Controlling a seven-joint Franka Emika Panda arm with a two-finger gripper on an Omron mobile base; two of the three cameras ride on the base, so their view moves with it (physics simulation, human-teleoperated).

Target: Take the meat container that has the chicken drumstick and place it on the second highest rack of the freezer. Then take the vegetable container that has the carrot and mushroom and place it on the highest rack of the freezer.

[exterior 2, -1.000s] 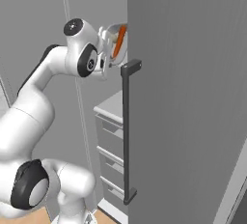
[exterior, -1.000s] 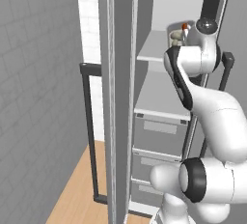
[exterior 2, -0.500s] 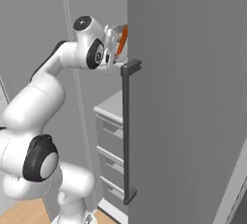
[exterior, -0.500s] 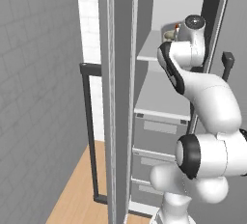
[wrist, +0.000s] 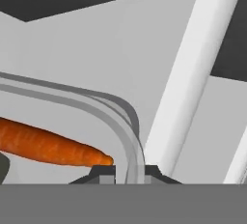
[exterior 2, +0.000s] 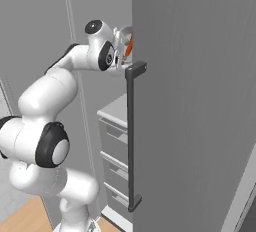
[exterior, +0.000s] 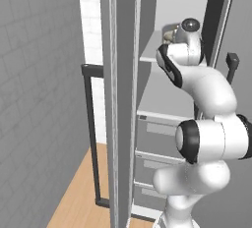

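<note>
The clear vegetable container hangs over the highest rack of the open freezer, white back panel behind it. In the hand view the carrot lies inside it, bright orange, and the curved container rim runs down between my finger tips. My gripper is shut on that rim. From the left base view the container peeks out beside my wrist. I cannot make out the mushroom. The chicken drumstick is out of view.
The freezer door stands open on the right, its dark bar handle close to my forearm. A second shelf lies over grey drawers. A tall grey panel rises left of the opening.
My arm has stretched further into the freezer, and the hand has carried the container deeper in above the top shelf. The grip has stayed the same.
</note>
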